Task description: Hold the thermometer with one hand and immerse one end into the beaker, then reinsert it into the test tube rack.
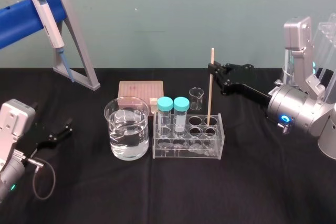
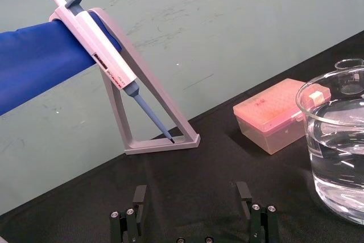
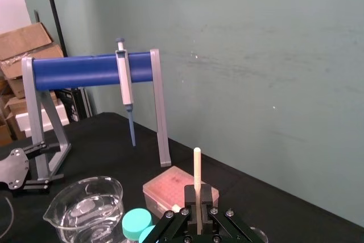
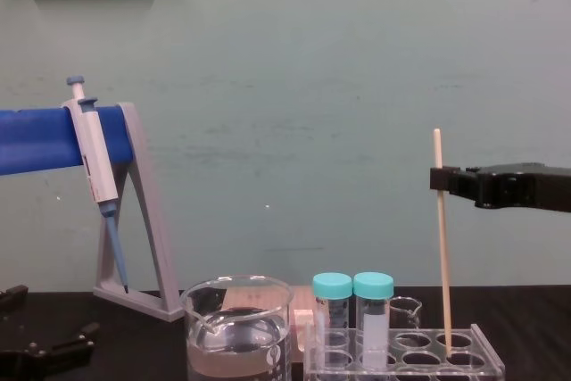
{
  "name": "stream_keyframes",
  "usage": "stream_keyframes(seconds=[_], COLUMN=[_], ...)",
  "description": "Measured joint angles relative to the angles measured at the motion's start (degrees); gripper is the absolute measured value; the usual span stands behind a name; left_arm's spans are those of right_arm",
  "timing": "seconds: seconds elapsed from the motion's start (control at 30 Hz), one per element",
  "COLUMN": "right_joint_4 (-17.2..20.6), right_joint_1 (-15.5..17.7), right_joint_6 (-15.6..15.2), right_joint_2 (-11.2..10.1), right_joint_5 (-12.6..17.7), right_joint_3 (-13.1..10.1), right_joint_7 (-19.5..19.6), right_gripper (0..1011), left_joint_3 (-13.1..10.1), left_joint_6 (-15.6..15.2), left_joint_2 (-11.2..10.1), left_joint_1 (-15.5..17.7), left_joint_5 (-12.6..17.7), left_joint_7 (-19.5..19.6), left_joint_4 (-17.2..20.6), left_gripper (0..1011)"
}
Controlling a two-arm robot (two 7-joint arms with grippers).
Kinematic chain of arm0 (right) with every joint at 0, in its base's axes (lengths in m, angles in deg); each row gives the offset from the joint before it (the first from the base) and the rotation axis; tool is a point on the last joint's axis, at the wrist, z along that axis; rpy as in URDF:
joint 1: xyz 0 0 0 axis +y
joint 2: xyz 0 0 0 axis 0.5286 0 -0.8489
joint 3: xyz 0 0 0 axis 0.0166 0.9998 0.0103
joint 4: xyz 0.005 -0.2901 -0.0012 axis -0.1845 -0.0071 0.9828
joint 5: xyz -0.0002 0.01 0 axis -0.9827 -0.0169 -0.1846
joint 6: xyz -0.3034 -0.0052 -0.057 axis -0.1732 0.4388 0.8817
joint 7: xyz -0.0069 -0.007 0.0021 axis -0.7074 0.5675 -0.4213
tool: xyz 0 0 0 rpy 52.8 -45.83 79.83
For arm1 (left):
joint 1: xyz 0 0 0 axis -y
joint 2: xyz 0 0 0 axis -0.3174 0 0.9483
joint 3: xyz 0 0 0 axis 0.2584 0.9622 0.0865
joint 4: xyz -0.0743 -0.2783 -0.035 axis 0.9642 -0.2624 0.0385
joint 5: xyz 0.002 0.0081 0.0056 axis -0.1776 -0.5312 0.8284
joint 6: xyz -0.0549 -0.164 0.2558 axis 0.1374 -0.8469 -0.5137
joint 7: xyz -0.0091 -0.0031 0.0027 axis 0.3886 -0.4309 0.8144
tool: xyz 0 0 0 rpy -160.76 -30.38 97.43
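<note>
Over the right end of the test tube rack [image 1: 216, 149], the right tool [image 1: 212, 68] is clamped on the thermometer [image 1: 209, 98] just below its top, and the rod stands upright with its lower end in a hole at that end of the rack. Just left of the rack stands the beaker [image 1: 116, 129], part full of clear liquid. Well off to the left, the left tool [image 1: 62, 131] rests low over the black bench [image 1: 262, 182], its fingers spread apart with nothing between them.
</note>
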Motion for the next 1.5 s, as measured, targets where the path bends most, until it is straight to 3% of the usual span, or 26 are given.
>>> stream_keyframes(seconds=[0.93,1.5], right_joint_4=[-3.6,-3.5], right_joint_1=[0.6,0.6], right_joint_6=[0.5,0.5], right_joint_2=[1.5,1.4], right_joint_5=[-1.7,-1.7], right_joint_3=[0.0,0.0], right_joint_7=[-1.0,-0.9], right_gripper=[46,46], left_joint_3=[0.0,0.0], left_joint_6=[0.0,0.0], left_joint_2=[0.0,0.0], left_joint_1=[0.0,0.0], left_joint_5=[0.0,0.0], left_joint_7=[0.0,0.0], left_joint_4=[0.0,0.0], left_gripper=[1004,1004])
